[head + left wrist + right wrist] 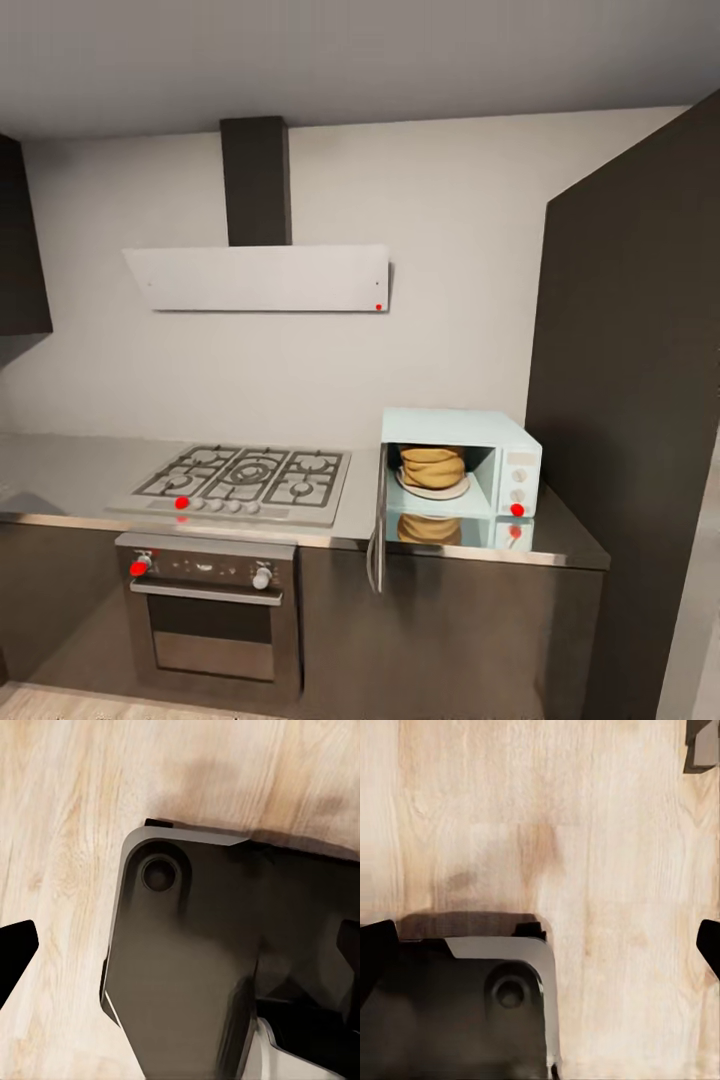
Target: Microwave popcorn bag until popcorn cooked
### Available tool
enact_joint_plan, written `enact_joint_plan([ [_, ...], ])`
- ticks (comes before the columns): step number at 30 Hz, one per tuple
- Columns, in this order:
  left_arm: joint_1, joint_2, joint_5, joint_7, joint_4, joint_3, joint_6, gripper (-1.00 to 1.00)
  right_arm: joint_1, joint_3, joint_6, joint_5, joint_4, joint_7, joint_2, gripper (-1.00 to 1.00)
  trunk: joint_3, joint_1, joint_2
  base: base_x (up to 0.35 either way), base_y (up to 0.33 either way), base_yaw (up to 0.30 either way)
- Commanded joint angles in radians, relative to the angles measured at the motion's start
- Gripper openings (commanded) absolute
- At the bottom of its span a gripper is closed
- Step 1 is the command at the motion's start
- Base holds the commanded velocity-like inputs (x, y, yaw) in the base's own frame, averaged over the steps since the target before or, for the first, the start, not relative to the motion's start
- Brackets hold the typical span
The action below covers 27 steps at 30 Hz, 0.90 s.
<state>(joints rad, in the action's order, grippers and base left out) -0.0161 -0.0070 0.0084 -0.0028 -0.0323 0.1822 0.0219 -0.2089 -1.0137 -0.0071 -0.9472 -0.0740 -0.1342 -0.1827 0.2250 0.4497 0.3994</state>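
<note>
The pale mint-blue microwave [455, 427] stands at the right end of the steel countertop [80, 470]. Its door [378, 532] is swung open and shows edge-on at its left side. Inside, the mustard-tan popcorn bag [433, 466] sits upright on a white turntable plate [434, 491]. The popcorn itself is hidden. My left gripper [187, 945] is open over the wooden floor, with a dark fingertip at each side of the left wrist view. In the right wrist view my right gripper [547, 941] is likewise open and holds nothing.
A gas hob [245, 478] is set in the countertop left of the microwave, with a steel built-in oven [210, 620] below and an extractor hood [260, 278] above. A tall dark cabinet [630, 400] walls off the right. The robot's grey base [187, 967] lies under both grippers.
</note>
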Motion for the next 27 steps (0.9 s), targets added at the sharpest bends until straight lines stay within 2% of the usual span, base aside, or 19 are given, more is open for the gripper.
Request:
enact_joint_plan([
  [1, -0.001, 0.000, 0.001, 0.000, -0.001, 0.005, 0.001, 1.00, 0.007, -0.008, 0.021, -0.007, -0.002, 0.008, -0.001, 1.00, -0.002, 0.000, 0.001, -0.001, 0.000, 0.004],
  [6, -0.001, 0.002, 0.001, 0.000, -0.001, 0.005, 0.001, 1.00, 0.018, -0.007, 0.053, -0.008, -0.003, 0.021, -0.001, 1.00, -0.009, 0.000, 0.001, 0.000, 0.000, 0.041],
  [16, -0.001, 0.002, 0.001, -0.002, -0.002, 0.002, 0.000, 1.00, 0.020, -0.007, 0.057, -0.008, -0.003, 0.022, -0.001, 1.00, -0.025, 0.000, 0.001, 0.000, 0.000, 0.046],
  [25, -0.001, 0.028, 0.001, -0.002, -0.007, 0.003, 0.001, 1.00, 0.020, -0.008, 0.056, -0.008, -0.003, 0.021, -0.001, 1.00, -0.039, 0.000, 0.001, 0.000, 0.000, 0.001],
  [27, -0.001, 0.035, 0.001, -0.001, -0.049, 0.002, 0.001, 1.00, 0.020, -0.007, 0.056, -0.008, -0.002, 0.021, -0.001, 1.00, -0.042, 0.000, 0.001, 0.000, 0.000, 0.000],
])
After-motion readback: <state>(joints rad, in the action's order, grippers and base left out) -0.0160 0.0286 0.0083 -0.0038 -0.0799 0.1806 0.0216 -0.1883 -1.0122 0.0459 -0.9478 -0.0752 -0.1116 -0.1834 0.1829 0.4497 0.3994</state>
